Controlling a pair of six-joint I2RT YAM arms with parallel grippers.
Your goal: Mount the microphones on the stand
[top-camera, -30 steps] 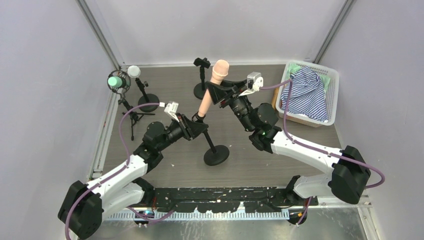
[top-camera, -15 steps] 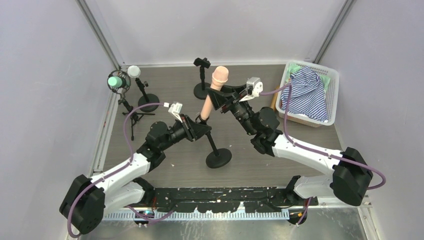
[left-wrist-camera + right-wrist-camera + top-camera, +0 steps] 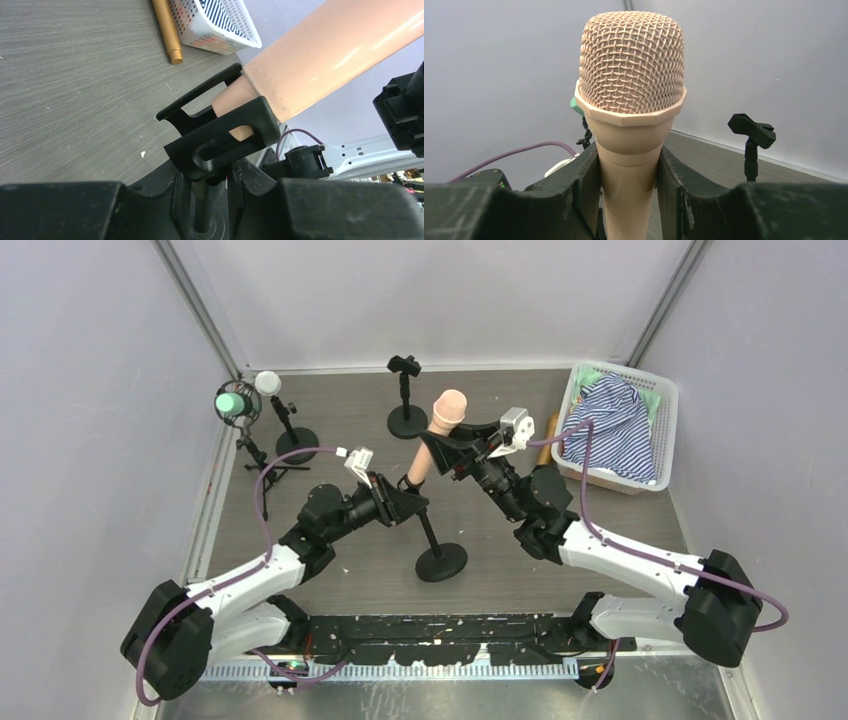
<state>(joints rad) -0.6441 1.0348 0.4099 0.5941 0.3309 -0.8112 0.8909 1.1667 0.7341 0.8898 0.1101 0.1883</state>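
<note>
The peach-pink microphone (image 3: 428,452) stands tilted, head up, over the table's middle. My right gripper (image 3: 441,453) is shut on its body just below the head (image 3: 631,65). Its tail end sits in the black clip (image 3: 225,135) of a round-base stand (image 3: 441,562). My left gripper (image 3: 408,506) is shut on that stand's pole (image 3: 202,200) just under the clip. The mint green microphone (image 3: 232,402) and the white microphone (image 3: 267,382) sit on stands at the back left. The golden-brown microphone (image 3: 167,30) lies on the table beside the basket.
A white basket (image 3: 665,390) holding a striped cloth (image 3: 610,425) stands at the back right. An empty stand with a black clip (image 3: 405,365) is at the back centre, also in the right wrist view (image 3: 751,131). Grey walls close in the table.
Both grippers, the peach-pink microphone and its stand have shifted a little to the right and toward the near edge. Both grips are unchanged.
</note>
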